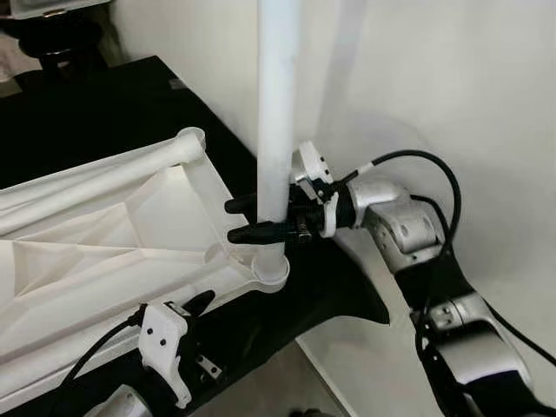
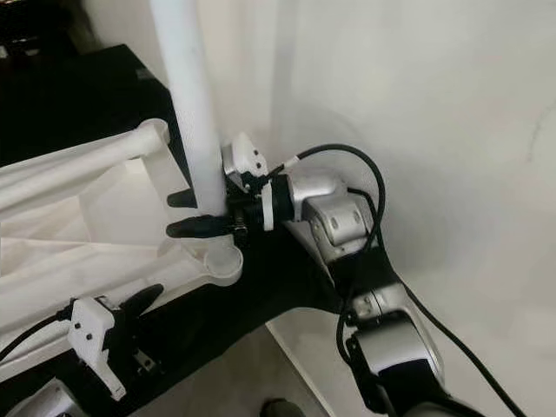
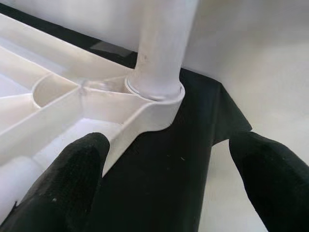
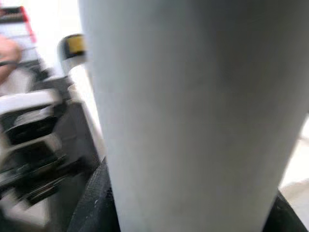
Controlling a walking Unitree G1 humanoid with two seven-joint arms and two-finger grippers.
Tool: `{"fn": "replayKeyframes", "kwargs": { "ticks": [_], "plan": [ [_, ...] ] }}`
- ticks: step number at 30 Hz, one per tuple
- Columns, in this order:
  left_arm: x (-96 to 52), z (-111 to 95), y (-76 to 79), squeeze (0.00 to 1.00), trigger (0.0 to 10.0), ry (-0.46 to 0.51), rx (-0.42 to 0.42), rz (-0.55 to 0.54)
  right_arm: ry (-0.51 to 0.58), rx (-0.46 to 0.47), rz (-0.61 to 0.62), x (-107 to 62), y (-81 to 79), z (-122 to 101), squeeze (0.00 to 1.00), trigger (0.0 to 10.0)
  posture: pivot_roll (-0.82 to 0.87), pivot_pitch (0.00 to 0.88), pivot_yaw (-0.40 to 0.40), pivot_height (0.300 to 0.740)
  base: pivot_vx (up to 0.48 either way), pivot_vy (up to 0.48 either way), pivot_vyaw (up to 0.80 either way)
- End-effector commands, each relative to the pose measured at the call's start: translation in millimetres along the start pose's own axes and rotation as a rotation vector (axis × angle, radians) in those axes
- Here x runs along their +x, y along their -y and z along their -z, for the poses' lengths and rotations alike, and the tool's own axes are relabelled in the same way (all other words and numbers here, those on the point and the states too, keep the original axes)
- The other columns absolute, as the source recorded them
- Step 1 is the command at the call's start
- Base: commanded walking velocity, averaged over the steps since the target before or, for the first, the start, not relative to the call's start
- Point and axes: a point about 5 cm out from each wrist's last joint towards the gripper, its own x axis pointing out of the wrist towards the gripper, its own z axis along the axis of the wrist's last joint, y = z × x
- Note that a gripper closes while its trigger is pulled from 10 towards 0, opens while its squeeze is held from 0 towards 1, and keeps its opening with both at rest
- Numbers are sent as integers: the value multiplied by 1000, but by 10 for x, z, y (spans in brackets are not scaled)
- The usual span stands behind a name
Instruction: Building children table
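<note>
A white plastic tabletop (image 1: 113, 243) lies upside down on a black mat (image 1: 330, 287). A white table leg (image 1: 276, 113) stands upright in its near corner socket (image 1: 270, 270). My right gripper (image 1: 241, 219) is shut on the leg just above the socket, one black finger on each side. In the right wrist view the leg (image 4: 193, 116) is very close. My left gripper (image 1: 193, 306) is open low beside the tabletop's front edge, holding nothing. In the left wrist view its fingertips (image 3: 72, 179) frame the socket (image 3: 157, 99) with the leg seated in it.
A second socket (image 1: 191, 137) sits at the tabletop's far corner. A white wall (image 1: 452, 87) rises close behind the leg and on the right. Pale floor (image 1: 278, 382) shows past the mat's edge. Dark furniture (image 1: 52, 35) stands at the back left.
</note>
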Motion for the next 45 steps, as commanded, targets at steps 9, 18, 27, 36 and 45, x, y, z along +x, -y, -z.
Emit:
{"fn": "replayKeyframes", "kwargs": {
  "ticks": [9,18,27,36,45],
  "plan": [
    [-34,-12,-51,0,10000,-14,17,-11,-120,293,1070,-12,-296,618,0,0,-240,203,-20,740,0,0,0],
    [8,41,-72,0,10000,-18,27,-35,-83,296,811,315,-447,555,451,10000,-217,128,-45,740,0,0,0],
    [25,72,-136,0,10000,-32,39,-100,56,281,585,326,-563,382,1000,10000,-238,92,-43,740,0,0,0],
    [-51,57,-306,0,10000,-89,125,-383,-62,214,609,-61,-778,624,1000,10000,-249,89,-42,740,0,0,0],
    [-311,60,-367,0,10000,-157,227,-662,-109,264,870,-485,-941,929,894,10000,-234,89,-17,740,0,0,0]
  ]
}}
